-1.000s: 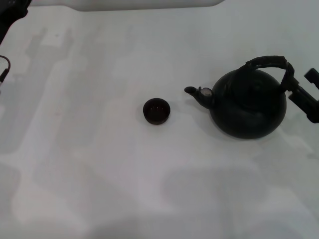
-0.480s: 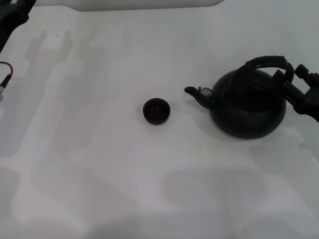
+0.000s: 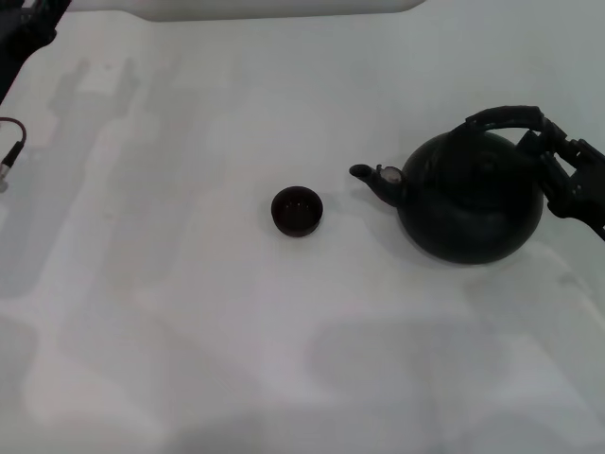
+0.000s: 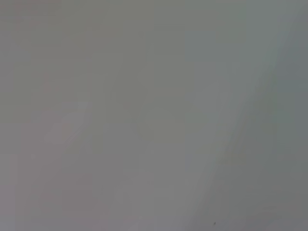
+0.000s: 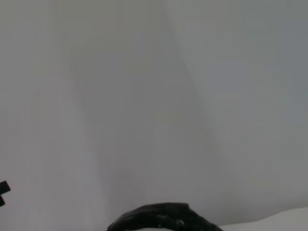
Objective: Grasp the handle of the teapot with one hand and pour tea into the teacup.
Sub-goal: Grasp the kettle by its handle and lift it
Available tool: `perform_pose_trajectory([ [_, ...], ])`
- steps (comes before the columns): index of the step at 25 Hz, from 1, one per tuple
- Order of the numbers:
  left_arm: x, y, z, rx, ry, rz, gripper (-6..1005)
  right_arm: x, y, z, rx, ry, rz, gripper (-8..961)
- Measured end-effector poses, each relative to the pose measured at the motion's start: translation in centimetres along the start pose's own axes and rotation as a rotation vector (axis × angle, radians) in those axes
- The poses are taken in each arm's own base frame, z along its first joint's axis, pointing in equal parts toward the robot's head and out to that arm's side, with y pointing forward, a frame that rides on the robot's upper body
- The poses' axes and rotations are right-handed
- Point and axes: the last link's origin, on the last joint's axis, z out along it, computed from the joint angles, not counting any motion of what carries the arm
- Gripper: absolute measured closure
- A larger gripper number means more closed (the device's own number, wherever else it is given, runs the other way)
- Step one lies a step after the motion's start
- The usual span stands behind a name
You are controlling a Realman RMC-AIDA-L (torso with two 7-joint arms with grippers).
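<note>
The matte black teapot (image 3: 471,200) stands on the white table at the right, with its short spout (image 3: 376,180) pointing left toward the teacup. Its arched black handle (image 3: 503,117) spans the top. The top of the handle also shows in the right wrist view (image 5: 163,217). The tiny dark teacup (image 3: 297,211) with a reddish inside sits near the table's middle, left of the spout. My right gripper (image 3: 550,159) is open at the right end of the handle, with its fingers on either side of it. My left gripper (image 3: 21,28) is parked at the far left corner.
The white table (image 3: 236,331) carries soft shadows. A pale raised edge (image 3: 246,8) runs along the far side. A thin cable (image 3: 9,142) hangs at the left edge. The left wrist view shows only bare table.
My right gripper has moved left from beside the teapot up to the right end of the handle. The teapot and the teacup have not moved.
</note>
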Motion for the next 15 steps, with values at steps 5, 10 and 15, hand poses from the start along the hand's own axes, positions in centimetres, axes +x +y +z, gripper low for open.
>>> perform_pose_trajectory([
  [5,-0.02,-0.01,-0.02,0.001,-0.001,0.000,286,-0.03,-0.12,0.21,0.012,-0.002,0.003,628],
  [10,-0.05,-0.03,-0.04,0.001,-0.001,0.000,286,-0.17,0.11,0.40,0.003,-0.014,0.001,718],
  [15,-0.20,-0.15,-0.19,0.006,-0.006,-0.002,286,-0.74,0.86,0.88,-0.026,-0.058,-0.031,739],
])
